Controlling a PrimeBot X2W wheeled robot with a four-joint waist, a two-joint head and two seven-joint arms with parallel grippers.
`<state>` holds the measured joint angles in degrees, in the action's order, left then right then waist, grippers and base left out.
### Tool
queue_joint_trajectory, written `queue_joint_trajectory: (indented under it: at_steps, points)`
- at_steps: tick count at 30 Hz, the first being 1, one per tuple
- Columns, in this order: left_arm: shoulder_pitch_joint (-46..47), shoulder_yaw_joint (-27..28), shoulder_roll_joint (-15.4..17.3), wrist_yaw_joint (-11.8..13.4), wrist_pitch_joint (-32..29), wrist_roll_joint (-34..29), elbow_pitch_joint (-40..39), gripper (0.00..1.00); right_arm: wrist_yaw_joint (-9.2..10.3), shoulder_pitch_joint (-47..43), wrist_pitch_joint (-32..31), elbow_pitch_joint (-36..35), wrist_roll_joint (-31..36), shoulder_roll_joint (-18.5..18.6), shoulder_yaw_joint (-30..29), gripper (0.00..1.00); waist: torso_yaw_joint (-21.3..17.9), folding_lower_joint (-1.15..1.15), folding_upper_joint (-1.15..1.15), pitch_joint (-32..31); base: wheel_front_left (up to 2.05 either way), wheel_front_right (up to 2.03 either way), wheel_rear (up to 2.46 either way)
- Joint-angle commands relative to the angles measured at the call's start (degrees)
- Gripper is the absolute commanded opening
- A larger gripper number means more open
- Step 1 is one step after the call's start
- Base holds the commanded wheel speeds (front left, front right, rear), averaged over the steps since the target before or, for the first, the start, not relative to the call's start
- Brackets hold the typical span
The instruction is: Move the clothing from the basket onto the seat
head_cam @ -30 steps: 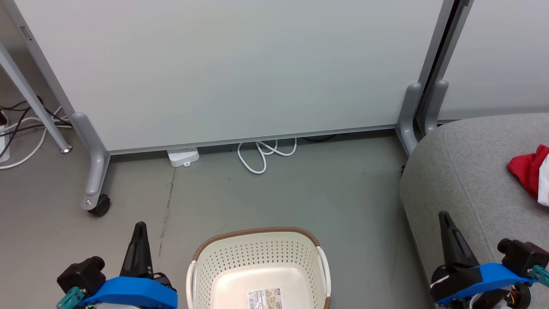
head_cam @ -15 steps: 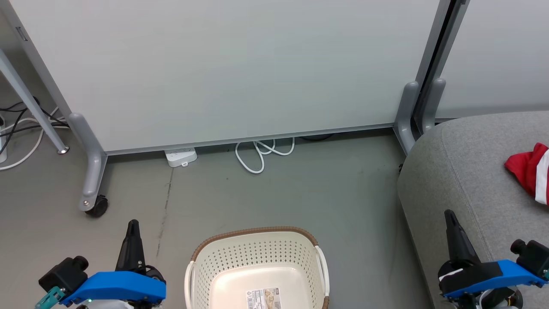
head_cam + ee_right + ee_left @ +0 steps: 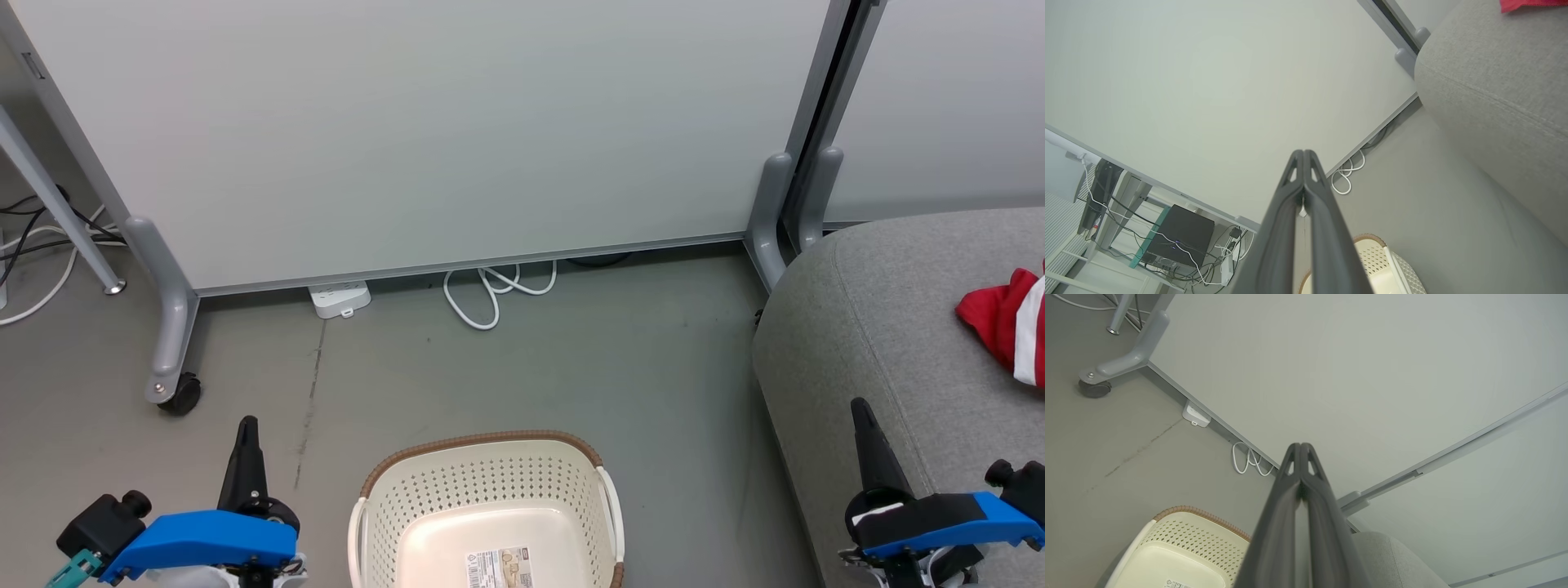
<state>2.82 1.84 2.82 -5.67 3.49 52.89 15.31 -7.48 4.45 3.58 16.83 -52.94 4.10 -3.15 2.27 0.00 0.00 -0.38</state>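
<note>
basket (image 3: 490, 488) at bottom edge, floor (image 3: 686, 392) between it and seat (image 3: 890, 327)

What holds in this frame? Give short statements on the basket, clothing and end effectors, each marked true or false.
1. The visible inside of the basket holds no clothing. True.
2. The left end effector and the right end effector are both shut and empty. True.
3. The red clothing lies on the floor. False: it lies on the grey seat.
4. The left end effector reaches into the basket. False: it is apart from it, on its left, above the floor.
5. A white cable lies coiled at the foot of the panel. True.
</note>
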Motion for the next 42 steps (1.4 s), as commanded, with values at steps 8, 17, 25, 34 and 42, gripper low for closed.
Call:
queue_joint_trajectory:
  at_steps: [8,17,25,34,42]
  points:
    - [2.06,1.03,0.09,-0.54,-1.7,6.38,-0.86,0.0,-0.02,1.56,-1.67,-1.22,-6.42,-0.15,-0.69,0.0,-0.24,0.0,0.0,0.06,0.0,0.0,0.0]
    - [2.4,1.66,0.09,-0.77,-2.98,11.42,-0.97,0.0,-0.02,1.72,-3.02,-1.49,-11.4,-0.34,-1.12,0.0,-0.48,0.0,0.0,0.12,0.0,0.0,0.0]
    - [2.7,2.29,0.09,-1.01,-4.35,16.58,-1.06,0.0,-0.02,1.69,-4.35,-1.77,-16.63,-0.52,-1.58,0.0,-0.75,0.0,0.0,0.18,0.0,0.0,0.0]
    - [2.85,2.7,0.09,-1.19,-5.42,20.89,-1.13,0.0,-0.02,1.83,-5.5,-2.01,-20.88,-0.66,-1.93,0.0,-0.99,0.0,0.0,0.24,0.0,0.0,0.0]
    - [3.02,3.17,0.09,-1.39,-6.45,24.94,-1.19,0.0,-0.02,1.86,-6.5,-2.22,-24.89,-0.8,-2.28,0.0,-1.23,0.0,0.0,0.3,0.0,0.0,0.0]
